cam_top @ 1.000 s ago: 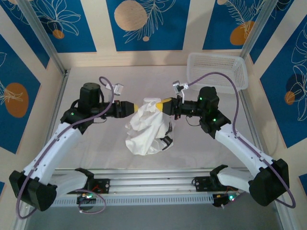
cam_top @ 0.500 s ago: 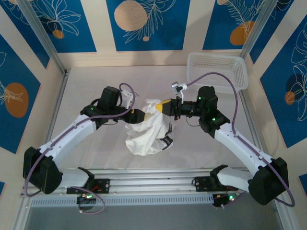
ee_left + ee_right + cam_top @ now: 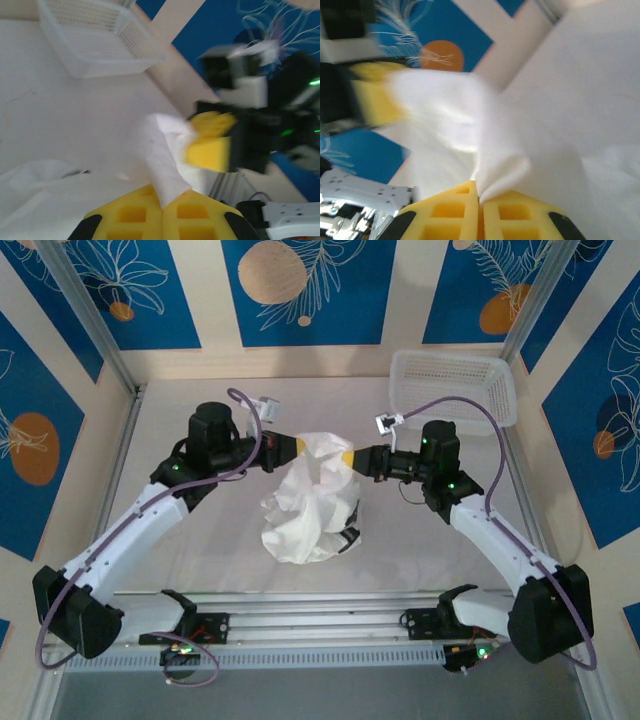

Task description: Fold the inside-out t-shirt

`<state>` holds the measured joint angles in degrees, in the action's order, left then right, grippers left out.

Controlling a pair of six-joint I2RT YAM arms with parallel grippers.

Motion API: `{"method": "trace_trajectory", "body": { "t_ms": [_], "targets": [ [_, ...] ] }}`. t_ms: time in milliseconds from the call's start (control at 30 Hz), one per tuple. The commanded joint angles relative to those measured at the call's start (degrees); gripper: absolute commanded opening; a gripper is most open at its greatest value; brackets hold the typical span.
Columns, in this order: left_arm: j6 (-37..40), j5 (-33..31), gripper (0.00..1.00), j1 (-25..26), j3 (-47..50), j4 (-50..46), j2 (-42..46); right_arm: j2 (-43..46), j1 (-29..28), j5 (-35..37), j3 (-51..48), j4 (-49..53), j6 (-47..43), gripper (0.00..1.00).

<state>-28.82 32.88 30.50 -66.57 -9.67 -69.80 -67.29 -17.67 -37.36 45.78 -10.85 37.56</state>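
Note:
The white inside-out t-shirt (image 3: 312, 502) hangs crumpled between both arms above the middle of the table, its lower part bunched on the surface with a dark print showing at the bottom right. My left gripper (image 3: 297, 447) is shut on a fold of the t-shirt (image 3: 161, 160) at its upper left. My right gripper (image 3: 343, 458) is shut on the t-shirt (image 3: 495, 150) at its upper right. In the left wrist view the right gripper's yellow fingers (image 3: 209, 145) sit close ahead, blurred.
A white plastic mesh basket (image 3: 452, 386) stands at the back right corner of the table. Metal frame posts (image 3: 118, 370) border the table at left and right. The pale tabletop (image 3: 180, 570) lies bare in front of the left arm.
The left gripper went from open at the cloth's edge to shut on the shirt's upper left. The right gripper shifted slightly right and back, and the shirt's top edge is now spread between the two.

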Motion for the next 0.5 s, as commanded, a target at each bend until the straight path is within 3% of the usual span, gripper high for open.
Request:
{"method": "trace_trajectory", "body": {
  "t_ms": [0,67,167,267,367,467],
  "targets": [
    [-3.5,3.0,0.00,-0.3,-2.2,0.3,1.8,-0.9,3.1,-2.6,-1.4,2.9,2.6,0.24],
    [-3.0,2.5,0.00,-0.3,-1.9,-1.0,2.0,1.2,3.0,-1.7,0.2,6.1,1.0,0.32],
    [-3.6,2.9,0.00,-0.3,-1.2,-0.9,1.6,6.6,-0.5,7.6,1.9,11.8,-5.6,0.39],
    [-4.2,3.1,0.00,-0.3,-1.3,-1.1,1.1,12.0,-10.7,25.4,3.2,14.9,-18.9,0.43],
    [-4.5,3.1,0.00,-0.2,-1.4,-0.6,0.9,13.2,-22.4,43.6,3.2,10.5,-34.6,0.45],
    [-4.3,3.3,0.00,-0.1,-1.9,-1.1,0.5,8.7,-25.5,53.8,6.3,7.5,-42.6,0.45]
  ]
}}
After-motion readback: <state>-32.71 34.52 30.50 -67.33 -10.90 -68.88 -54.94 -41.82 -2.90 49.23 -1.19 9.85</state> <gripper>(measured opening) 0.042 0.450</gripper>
